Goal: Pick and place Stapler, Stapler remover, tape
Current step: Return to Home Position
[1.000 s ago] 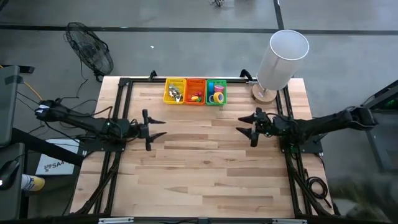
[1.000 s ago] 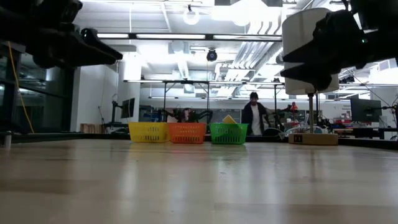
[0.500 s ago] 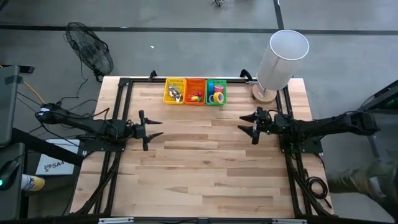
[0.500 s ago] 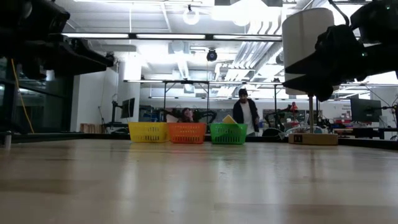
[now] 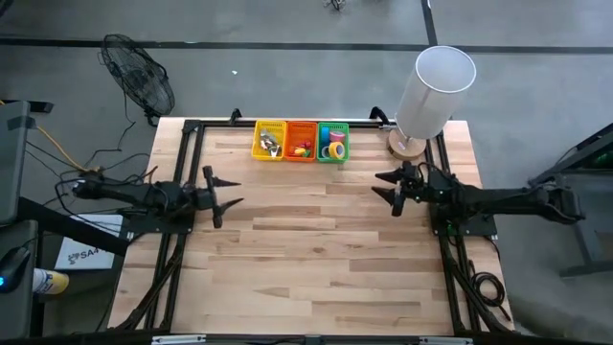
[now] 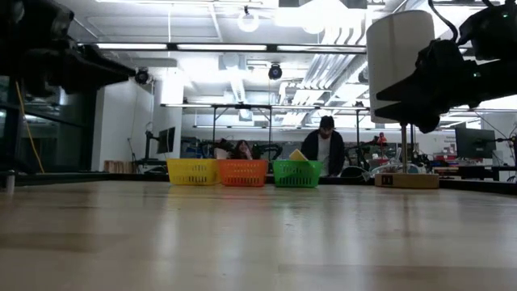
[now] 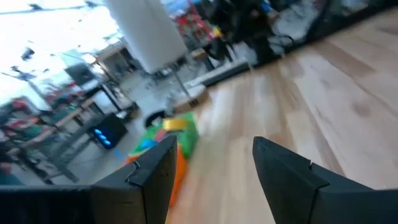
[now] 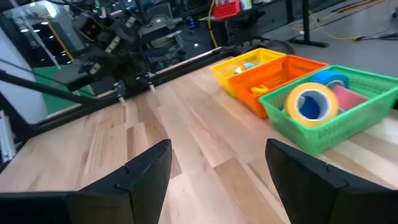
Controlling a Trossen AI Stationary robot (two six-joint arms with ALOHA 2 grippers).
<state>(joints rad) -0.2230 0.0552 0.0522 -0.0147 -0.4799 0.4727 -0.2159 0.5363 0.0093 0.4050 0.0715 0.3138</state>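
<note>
Drawn back since a second ago: the left arm, now nearer the table's left edge, and the right arm, now stretched flatter toward the right edge. Both grippers are thereby carried outward from the middle.

Left gripper (image 5: 222,196) — held above the table (image 5: 316,268) close to its left edge and pointed inward across the boards. Its fingers (image 7: 149,177) are seen spread wide with nothing between them.

Yellow basket (image 5: 269,140), orange basket (image 5: 301,140), green basket (image 5: 332,141): set side by side in a row at the far edge, about midway along it. Greyish metal pieces are seen in the yellow one. Small red and yellow items in the orange one cannot be identified.

Tape (image 8: 309,102): lodged in the green basket. A yellow roll is stood on edge at the wall facing the right gripper, with blue and pink rolls behind it. It is well apart from both grippers, farther across the table and between them.

Right gripper (image 5: 385,185) — held above the table near its right edge and pointed inward. Its fingers (image 8: 146,177) are parted, with nothing gripped.

White cylinder (image 5: 436,91): stood on a round base at the far right corner, just beyond the right gripper.

Open room: bare boards are seen between the two grippers and across the whole near half of the table.
</note>
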